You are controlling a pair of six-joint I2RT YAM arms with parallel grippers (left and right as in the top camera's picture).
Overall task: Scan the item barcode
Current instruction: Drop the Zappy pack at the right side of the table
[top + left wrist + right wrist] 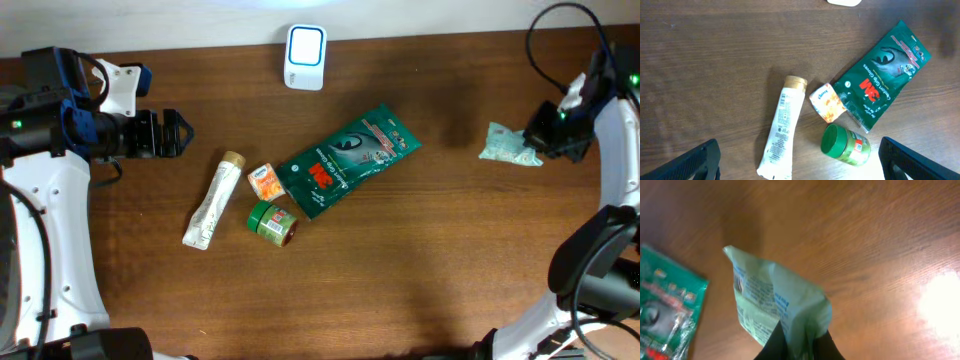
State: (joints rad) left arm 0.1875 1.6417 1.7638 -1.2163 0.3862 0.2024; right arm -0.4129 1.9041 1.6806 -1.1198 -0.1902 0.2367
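R claw (pixel 799 345) clamped on one end of pale green packet (pixel 775 305). Packet's long axis runs straight out from claw, free end twd 3M glove pack (pixel 345 160). L claw (pixel 172 133) jaws wide apart, empty.

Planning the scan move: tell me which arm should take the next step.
Right: the right gripper is shut on the pale green packet, about to release it on the right side of the table; the left gripper is open and empty.

Pale green packet (pixel 774 297); dark green pouch (pixel 347 160)
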